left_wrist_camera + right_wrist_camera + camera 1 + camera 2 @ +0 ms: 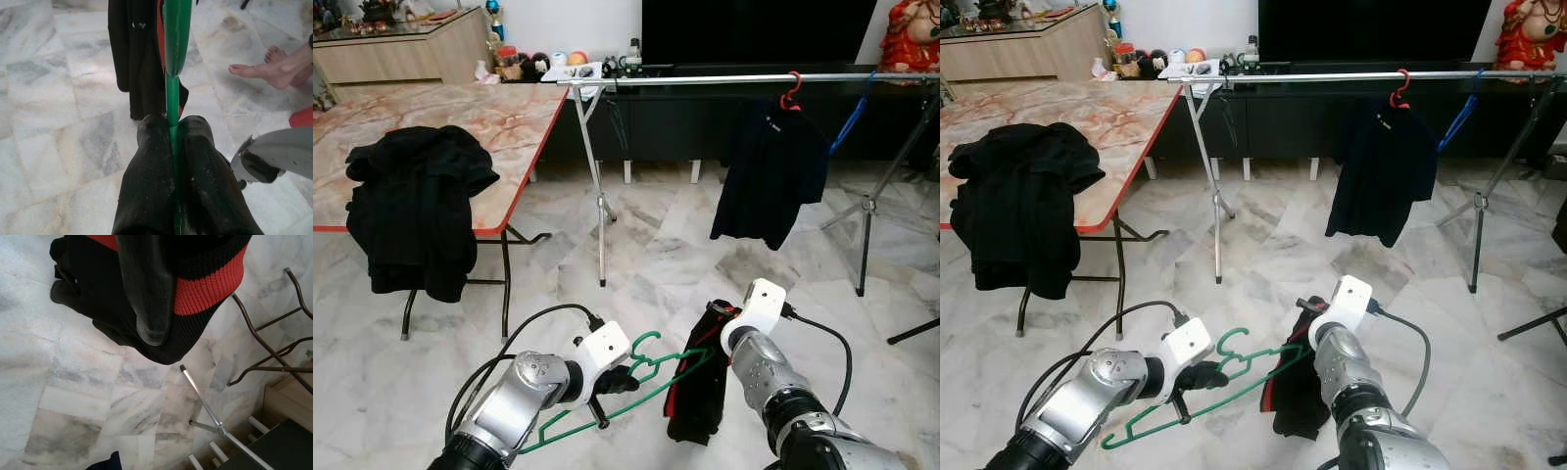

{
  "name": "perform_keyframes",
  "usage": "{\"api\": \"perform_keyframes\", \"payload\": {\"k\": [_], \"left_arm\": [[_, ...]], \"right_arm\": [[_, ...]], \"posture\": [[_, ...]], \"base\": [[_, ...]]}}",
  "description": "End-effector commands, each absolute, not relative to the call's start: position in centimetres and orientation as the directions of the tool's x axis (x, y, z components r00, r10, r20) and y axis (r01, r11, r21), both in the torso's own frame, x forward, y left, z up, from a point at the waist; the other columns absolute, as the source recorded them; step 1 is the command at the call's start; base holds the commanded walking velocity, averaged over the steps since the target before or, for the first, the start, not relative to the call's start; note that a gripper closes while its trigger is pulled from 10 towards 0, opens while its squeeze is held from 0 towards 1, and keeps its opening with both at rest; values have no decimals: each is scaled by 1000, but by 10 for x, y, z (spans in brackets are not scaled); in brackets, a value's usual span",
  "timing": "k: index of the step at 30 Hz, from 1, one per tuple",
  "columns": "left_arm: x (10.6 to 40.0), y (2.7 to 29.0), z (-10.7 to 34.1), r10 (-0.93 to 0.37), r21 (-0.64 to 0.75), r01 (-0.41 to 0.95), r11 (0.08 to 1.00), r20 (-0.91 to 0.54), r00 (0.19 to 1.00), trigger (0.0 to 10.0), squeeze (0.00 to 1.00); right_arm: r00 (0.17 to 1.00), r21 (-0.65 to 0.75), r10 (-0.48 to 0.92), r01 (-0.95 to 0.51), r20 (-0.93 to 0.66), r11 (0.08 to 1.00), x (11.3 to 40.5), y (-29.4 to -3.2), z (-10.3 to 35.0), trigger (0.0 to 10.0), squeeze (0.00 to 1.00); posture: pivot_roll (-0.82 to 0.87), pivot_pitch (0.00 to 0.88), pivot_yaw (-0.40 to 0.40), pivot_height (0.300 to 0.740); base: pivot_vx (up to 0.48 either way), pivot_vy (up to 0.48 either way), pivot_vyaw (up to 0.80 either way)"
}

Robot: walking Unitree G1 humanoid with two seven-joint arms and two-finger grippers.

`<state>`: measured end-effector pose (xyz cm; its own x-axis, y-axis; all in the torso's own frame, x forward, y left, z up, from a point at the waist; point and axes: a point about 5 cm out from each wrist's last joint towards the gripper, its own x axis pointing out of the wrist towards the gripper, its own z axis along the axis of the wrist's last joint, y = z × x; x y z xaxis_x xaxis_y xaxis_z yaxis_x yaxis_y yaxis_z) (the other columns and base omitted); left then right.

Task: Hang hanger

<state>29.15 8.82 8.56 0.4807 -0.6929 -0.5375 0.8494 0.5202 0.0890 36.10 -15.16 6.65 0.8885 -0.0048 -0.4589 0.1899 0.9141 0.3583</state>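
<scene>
Both grippers work low over the marble floor (646, 255), in front of the robot. Left gripper (172, 128) is clamped on the thin bar of the green hanger (651, 377), its two black fingers (146, 176) pressed flat against either side, as the left wrist view shows. Right gripper (720, 315) grips the black garment with red trim (697, 392), which hangs limp from that gripper; one dark finger (146, 298) lies across the red knitted band. The hanger looks light and stiff, thin plastic that could twist or slide between the pads if the load swings, so a hold near the hook seems steadier than one out on the arm. The garment is soft and slumps freely, so it will likely drag and slip off the shoulder unless it is spread out first. Ahead stands the metal rail (744, 78), well apart from the grippers, already carrying a dark shirt (769, 176) on a red hanger (790, 94). More black clothes (416, 211) hang over the table (509, 122) edge to the left. A person's bare foot (269, 71) rests on the floor near the work.
</scene>
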Motion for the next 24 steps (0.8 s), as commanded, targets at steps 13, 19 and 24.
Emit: {"api": "perform_keyframes", "payload": {"k": [13,19,24], "left_arm": [[308,93,91,-620,150,769,622,-505,600,10000,0],[301,85,93,-691,94,817,569,-484,537,10000,0],[299,79,98,-731,63,833,550,-446,516,10000,0]], "right_arm": [[884,325,-46,219,-465,920,359,-155,64,10000,0],[898,355,52,119,-436,927,361,-144,69,10000,0],[901,355,120,39,-416,934,365,-133,75,10000,0]], "posture": [[117,45,41,740],[119,47,44,740],[118,47,45,740]], "base": [[0,0,0],[0,0,0],[0,0,0]]}}
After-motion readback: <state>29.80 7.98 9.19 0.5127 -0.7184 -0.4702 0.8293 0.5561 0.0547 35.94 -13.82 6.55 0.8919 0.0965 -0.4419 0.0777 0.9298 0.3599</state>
